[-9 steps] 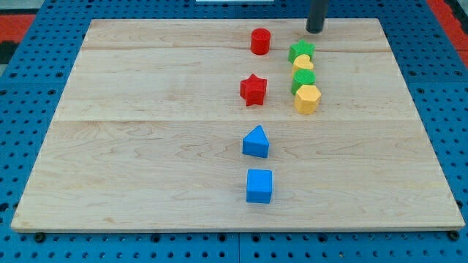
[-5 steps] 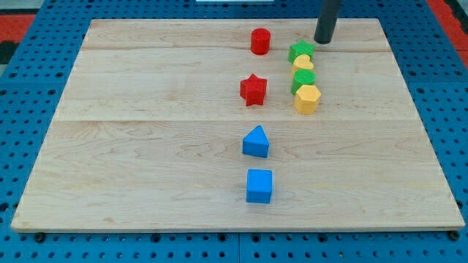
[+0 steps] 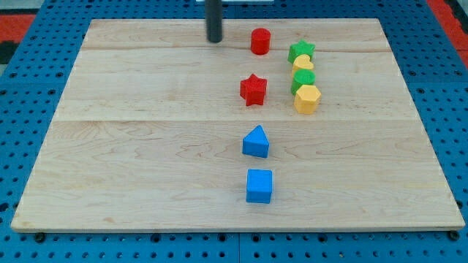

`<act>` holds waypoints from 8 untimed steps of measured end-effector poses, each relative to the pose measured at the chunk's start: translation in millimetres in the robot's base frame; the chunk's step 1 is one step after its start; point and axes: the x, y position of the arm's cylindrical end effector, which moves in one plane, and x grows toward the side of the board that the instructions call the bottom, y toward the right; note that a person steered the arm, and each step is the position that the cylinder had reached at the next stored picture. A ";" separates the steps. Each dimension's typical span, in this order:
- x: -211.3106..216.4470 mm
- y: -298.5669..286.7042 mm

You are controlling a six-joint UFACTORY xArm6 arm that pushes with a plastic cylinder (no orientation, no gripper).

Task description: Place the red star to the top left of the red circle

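- One thing alone has changed across these moments — my tip (image 3: 213, 39), the lower end of the straight dark rod. It was at the view's top right, just above the green star-shaped block (image 3: 300, 51); now it stands at the view's top on the pale wooden tabletop (image 3: 146, 146), to the view's left of the red cylinder-shaped circle block (image 3: 260, 41) and clearly apart from it.
- None of the blocks has shifted: the red star-shaped block (image 3: 253, 89) sits where it did, below the red circle and a touch to the view's left, touching nothing.
- There is no claw on this arm, so no spread or pinch to report; the rod only pushes.
- The column at the view's right — green star, a yellow rounded block (image 3: 303, 64), a green block (image 3: 303, 79) whose shape I cannot make out, and a yellow hexagon-like block (image 3: 307, 98) — is packed close and undisturbed.
- Two blue blocks lie lower: a blue triangular one (image 3: 256, 141) and a blue cube (image 3: 259, 185).
- My reading: the tip has crossed over the red circle's side without contact, so the task is not yet begun in earnest. The star must end up about where my tip now stands. To send it there I judge the tip needs to come round beneath and to the view's right of the star, then push up and leftward, passing clear of the circle.
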 end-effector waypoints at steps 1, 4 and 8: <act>39.8 -4.9; 77.6 140.1; 92.8 69.9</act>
